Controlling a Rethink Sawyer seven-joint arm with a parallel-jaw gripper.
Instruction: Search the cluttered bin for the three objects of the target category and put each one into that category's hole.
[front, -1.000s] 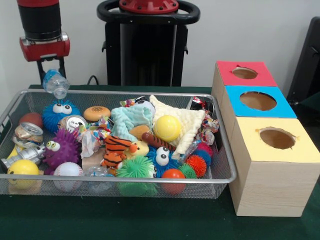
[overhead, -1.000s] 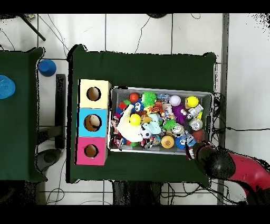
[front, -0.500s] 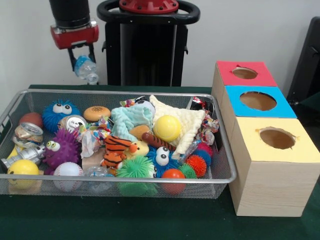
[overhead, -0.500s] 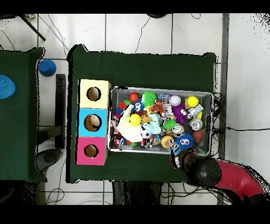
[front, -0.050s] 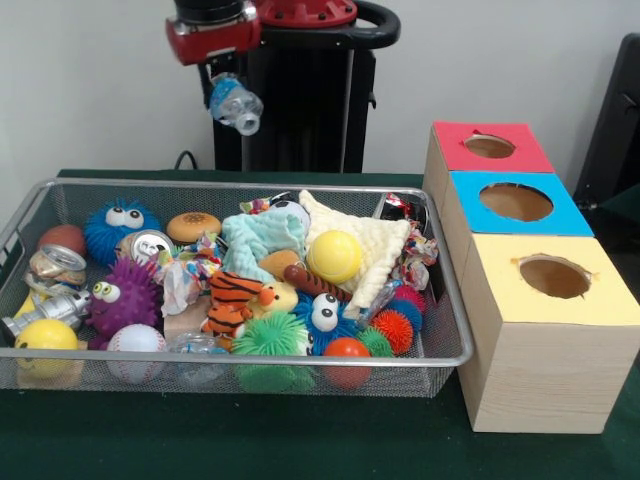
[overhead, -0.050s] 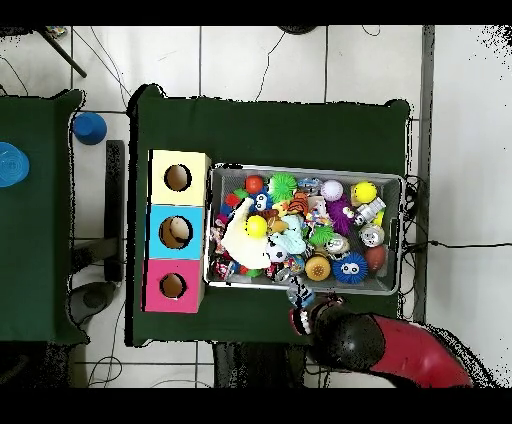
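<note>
You've got a clear crushed plastic bottle (front, -0.050s: 236, 104) tilted in the gripper (front, -0.050s: 226, 88), high behind the bin (front, -0.050s: 455, 330).

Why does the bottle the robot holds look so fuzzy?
Front view: the plastic bottle in the pincer is smeared, while the toys in the wire basket look sharp. Overhead view: the bottle is a small clear and blue shape at the gripper's fingers, but it can be made out.

Plain pale wall (front, -0.050s: 90, 90), white tiled floor (overhead, -0.050s: 260, 60), green-covered table (overhead, -0.050s: 270, 130)
</note>
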